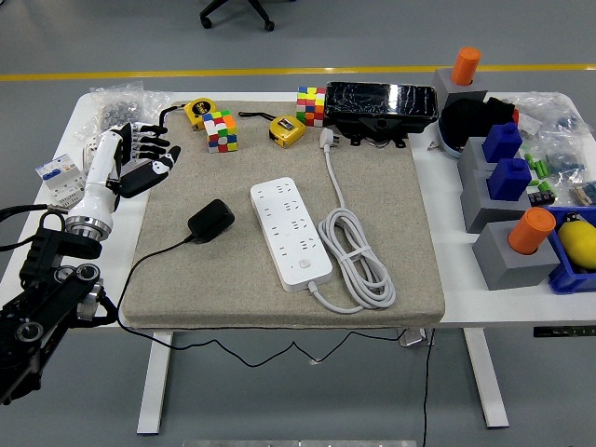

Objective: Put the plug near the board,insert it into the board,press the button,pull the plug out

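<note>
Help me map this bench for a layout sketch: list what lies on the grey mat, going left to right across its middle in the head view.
Left hand at the mat's left edge → black plug adapter → white power strip → coiled white cable.

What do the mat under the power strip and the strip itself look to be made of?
The mat looks like coarse woven fabric or felt: beige, matte, speckled texture, soft edges. The power strip looks like hard moulded plastic: smooth white, slight sheen, crisp socket holes. Both are judged by look alone.
</note>
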{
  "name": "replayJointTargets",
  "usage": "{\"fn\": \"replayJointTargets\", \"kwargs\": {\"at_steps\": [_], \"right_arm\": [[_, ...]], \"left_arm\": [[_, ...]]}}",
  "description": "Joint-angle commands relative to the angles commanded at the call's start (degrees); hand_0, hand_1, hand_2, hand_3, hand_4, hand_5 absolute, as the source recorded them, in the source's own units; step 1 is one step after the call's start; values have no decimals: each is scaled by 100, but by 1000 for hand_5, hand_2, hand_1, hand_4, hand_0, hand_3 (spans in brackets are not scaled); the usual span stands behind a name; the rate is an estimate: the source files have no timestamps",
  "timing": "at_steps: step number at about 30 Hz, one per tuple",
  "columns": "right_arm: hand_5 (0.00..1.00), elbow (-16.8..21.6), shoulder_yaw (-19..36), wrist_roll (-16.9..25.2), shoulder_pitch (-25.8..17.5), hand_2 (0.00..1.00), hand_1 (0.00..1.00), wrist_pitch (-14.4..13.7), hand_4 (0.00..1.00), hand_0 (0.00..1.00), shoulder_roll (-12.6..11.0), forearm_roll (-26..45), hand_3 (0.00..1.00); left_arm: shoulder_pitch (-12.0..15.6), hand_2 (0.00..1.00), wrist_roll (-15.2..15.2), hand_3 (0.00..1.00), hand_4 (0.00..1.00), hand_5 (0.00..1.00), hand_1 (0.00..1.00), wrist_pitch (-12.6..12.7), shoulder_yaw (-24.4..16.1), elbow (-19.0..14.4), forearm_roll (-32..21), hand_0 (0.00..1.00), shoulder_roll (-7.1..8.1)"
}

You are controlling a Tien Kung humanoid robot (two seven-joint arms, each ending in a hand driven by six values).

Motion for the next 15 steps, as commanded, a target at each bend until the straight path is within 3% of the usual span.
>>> {"fn": "replayJointTargets", "kwargs": {"at_steps": [15], "right_arm": [[421, 2, 40, 2, -8, 625, 635, -1, 890, 576, 11, -13, 551]], "left_arm": [[3, 527, 22, 580, 755, 186, 522, -8, -21, -32, -1, 503, -18]]}}
